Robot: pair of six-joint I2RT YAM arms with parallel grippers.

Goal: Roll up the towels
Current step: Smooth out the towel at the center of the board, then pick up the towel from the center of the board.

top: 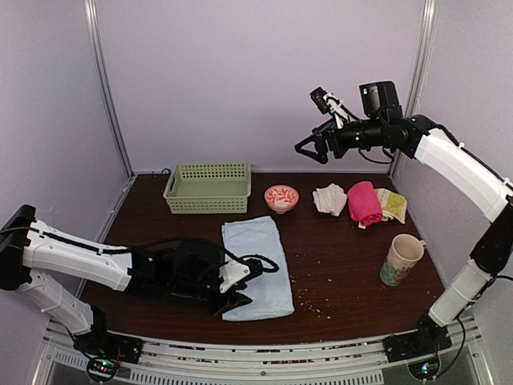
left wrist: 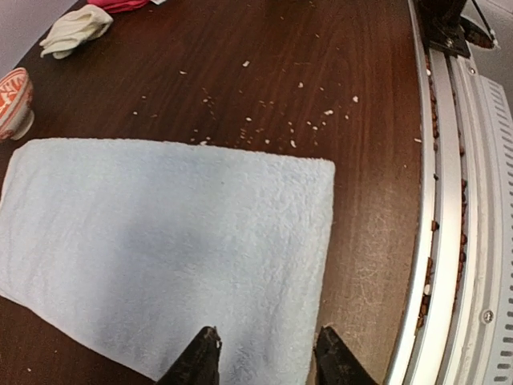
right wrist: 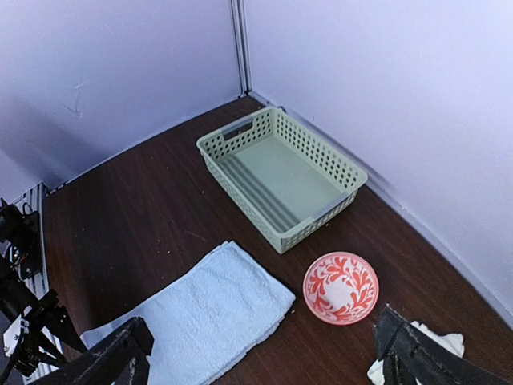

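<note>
Pale blue towel (top: 256,265) lies flat and unrolled, 1 short end toward the arms. Left gripper (left wrist: 266,362) sits low at that end, jaws parted above the towel, apparently placed to start the roll. Right gripper (right wrist: 258,357) is raised clear, jaws wide, empty. Off-white towel (top: 329,199) lies bunched at rear right.

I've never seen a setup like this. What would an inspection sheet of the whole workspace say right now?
Surface: dark wooden table, with crumbs scattered on it.
Job's things: pale blue towel lying flat, not rolled; off-white towel crumpled at the back.
Clutter: green basket, red-patterned bowl, pink cloth, yellow cloth, mug.
Claws: left claw open, low at the blue towel's near end; right claw open, high in the air, holding nothing.
Cables: black cable loops from the left arm over the blue towel.
Surroundings: pale walls, metal rail along the front edge.
</note>
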